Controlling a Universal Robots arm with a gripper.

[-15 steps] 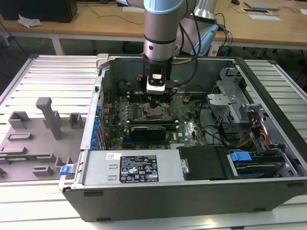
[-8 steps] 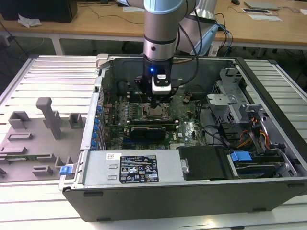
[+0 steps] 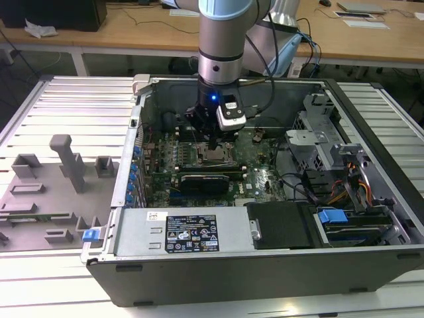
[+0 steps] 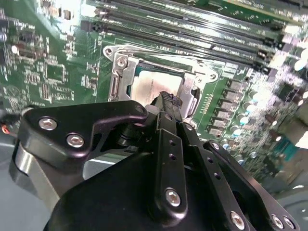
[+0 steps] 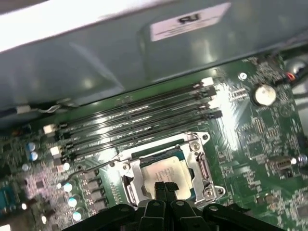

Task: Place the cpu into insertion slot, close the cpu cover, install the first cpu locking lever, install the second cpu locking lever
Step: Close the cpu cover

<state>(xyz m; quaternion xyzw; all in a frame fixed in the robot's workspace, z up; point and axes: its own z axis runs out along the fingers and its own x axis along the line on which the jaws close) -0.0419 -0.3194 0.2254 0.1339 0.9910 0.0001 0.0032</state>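
Hand, clamped shut on nothing, hangs over cpu seated in insertion slot; white label illegible.

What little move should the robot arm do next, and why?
Probably lift straight up a little: the cpu already lies in the insertion slot, and the shut end effector hangs right at the chip's edge, holding nothing I can see.
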